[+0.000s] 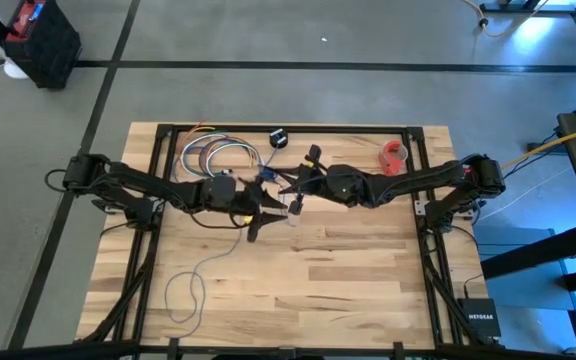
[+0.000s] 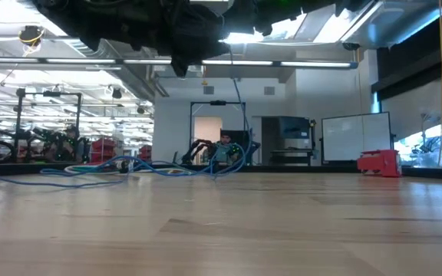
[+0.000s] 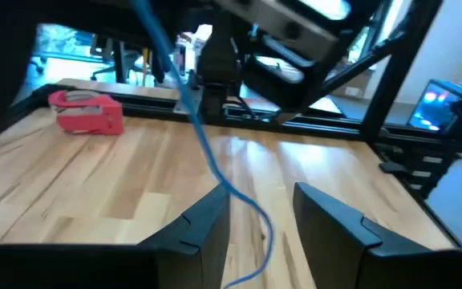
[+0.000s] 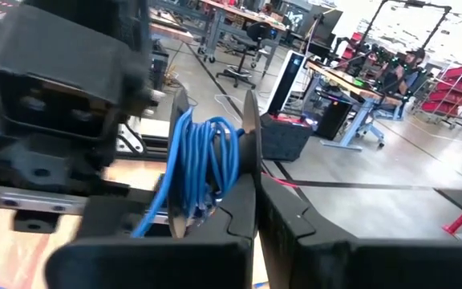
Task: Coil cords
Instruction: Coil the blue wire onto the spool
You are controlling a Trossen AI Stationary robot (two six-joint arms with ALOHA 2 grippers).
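Note:
The thin bluish cord (image 1: 196, 272) lies in a slack loop on the table's near left and rises to the grippers at mid-table. Several turns of it (image 4: 205, 160) are wound on a black puck-like spool held in my right gripper (image 4: 257, 213), which is shut on it, raised above the table (image 1: 291, 193). My left gripper (image 3: 261, 229) is open just left of it (image 1: 256, 216). A free run of cord (image 3: 207, 152) passes down between its fingers; I cannot tell whether it touches them. In the low view the cord (image 2: 240, 115) hangs from the arms. My right gripper pinches the spool's thin black flange (image 4: 251, 160) between its two fingers, at the flange's edge nearest the wrist. The spool stands out beyond the fingertips, lifted clear of the table. The wound cord sits beside the held flange, with a strand trailing off toward my left gripper.
A bundle of multicoloured looped wires (image 1: 218, 155) lies at the far left of the table. A separate black disc (image 1: 278, 137) lies at the far middle. A red tape dispenser (image 1: 395, 155) stands at the far right. Bare wood lies on the near right.

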